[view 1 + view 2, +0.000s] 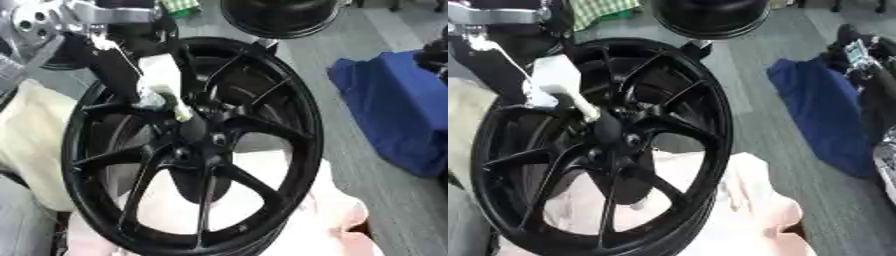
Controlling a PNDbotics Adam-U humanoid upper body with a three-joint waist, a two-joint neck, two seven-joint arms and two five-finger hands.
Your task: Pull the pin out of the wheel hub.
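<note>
The wheel (197, 145), black and spoked, lies tilted on a pale cloth (297, 225), with its hub (206, 137) near the middle of both views. The left hand (157, 75) comes in from the upper left. It wears a white cover and reaches down over the spokes. A pale, slender pin (182, 112) runs from the hand to the hub, its lower end at the hub's edge. The fingers seem closed round the pin's upper end, but the cover hides the contact and I cannot tell for certain. The right hand is partly seen at the right edge.

Handling judgement:
- Pin: likely stiff, light and smooth, so it could slip if held only at the tip.
- Best hold: on the exposed shank near the hub, pulling along the pin's own axis. A sideways pull may bind it.
- Wheel: heavy and rigid, so it should stay put on the cloth.

A blue cloth (394, 115) lies on the floor to the right, well apart.
</note>
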